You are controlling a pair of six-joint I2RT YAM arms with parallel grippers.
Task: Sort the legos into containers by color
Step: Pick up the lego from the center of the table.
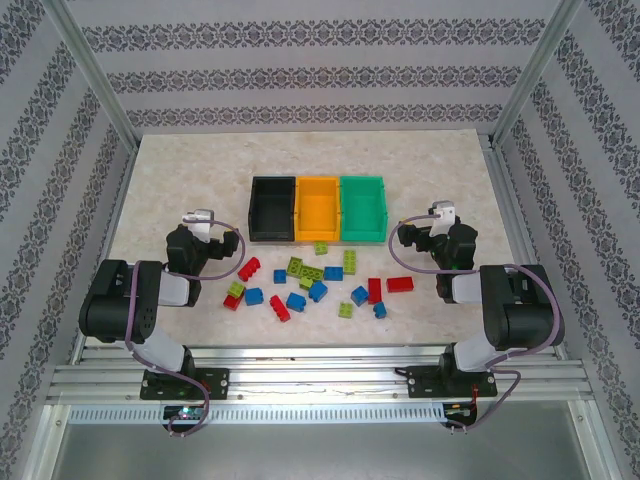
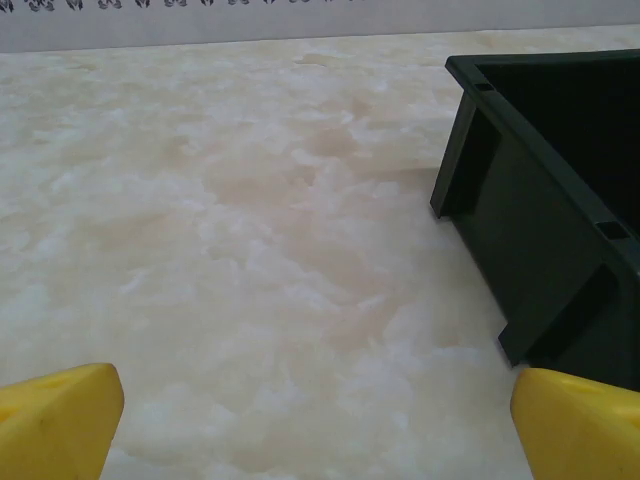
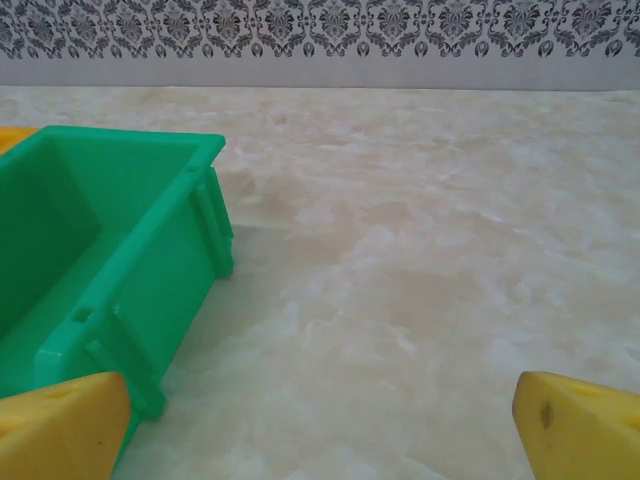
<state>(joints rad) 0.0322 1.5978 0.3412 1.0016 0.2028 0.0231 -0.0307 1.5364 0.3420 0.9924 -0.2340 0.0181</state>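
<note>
Three open-topped rectangular plastic bins stand in a row, side walls touching, at the middle of the pale marbled surface: the black bin on the left, the orange-yellow bin in the centre, the green bin on the right.

About twenty small studded plastic bricks in red, blue and lime green lie loose on the surface on the near side of the bins, between the two arms. One lime green brick lies just beside the near wall of the orange-yellow bin. One red brick lies at the right end of the scatter, nearest the right arm.

Left fingers: spread wide, nothing gripped. The yellow tips sit at the two lower corners of the left wrist view, with bare surface between them. A corner of the black bin stands ahead and to the right, near the right-hand tip.

Right fingers: spread wide, nothing gripped. The green bin stands ahead and to the left. The left-hand tip is just beside the bin's near corner; contact cannot be determined.
</note>
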